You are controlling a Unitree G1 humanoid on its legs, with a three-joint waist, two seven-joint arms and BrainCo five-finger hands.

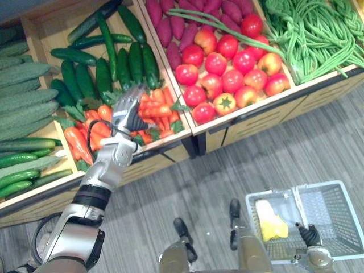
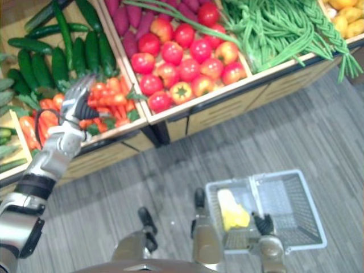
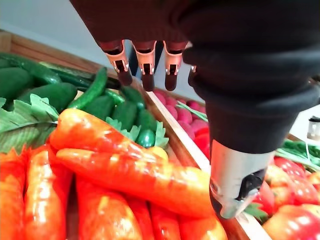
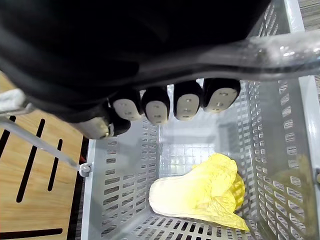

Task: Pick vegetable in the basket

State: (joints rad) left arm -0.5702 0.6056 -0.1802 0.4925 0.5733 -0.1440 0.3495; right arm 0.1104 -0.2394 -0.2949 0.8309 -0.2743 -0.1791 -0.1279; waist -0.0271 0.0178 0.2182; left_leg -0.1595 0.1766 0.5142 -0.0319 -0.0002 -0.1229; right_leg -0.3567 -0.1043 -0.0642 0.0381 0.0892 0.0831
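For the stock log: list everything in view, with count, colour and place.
cucumbers: many, dark green, back of the left crate
carrots: many, orange, front of the same crate
sweet potatoes: many, purple, back of the middle crate
tomatoes: many, red, front of the middle crate
long beans: a heap, green, right crate
crates: several, wooden, side by side
basket: one, grey, low on the right
cabbage: one, yellow, inside the basket
floor: grey
left hand: open, over the carrots
right hand: curled round the basket's handle
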